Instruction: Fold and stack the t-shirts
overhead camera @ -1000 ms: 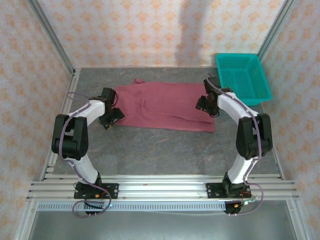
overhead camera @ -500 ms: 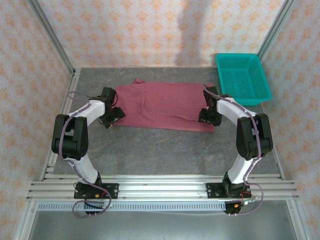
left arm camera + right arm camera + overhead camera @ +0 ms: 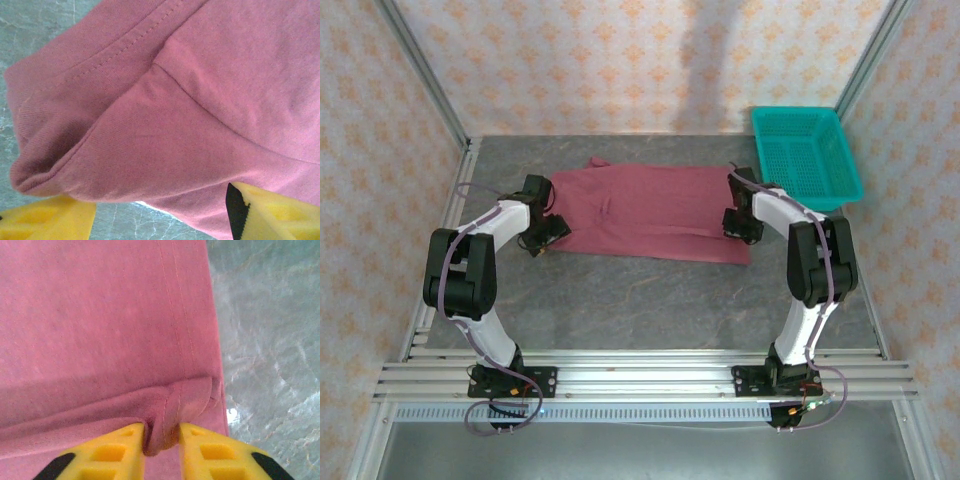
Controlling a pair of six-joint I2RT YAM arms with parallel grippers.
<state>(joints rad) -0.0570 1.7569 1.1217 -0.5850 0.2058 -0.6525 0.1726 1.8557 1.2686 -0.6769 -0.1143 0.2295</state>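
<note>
You are straightening the t-shirt [image 3: 650, 212], already folded in half lengthwise: it is lying flat on the table [image 3: 620, 290]. The right gripper [image 3: 161, 440] is pinching its hem at 3 o'clock. The left gripper [image 3: 160, 212] is straddling the 9 o'clock edge, jaws apart. Next, I judge, the left needs closing before it pulls the cloth straight.
</note>
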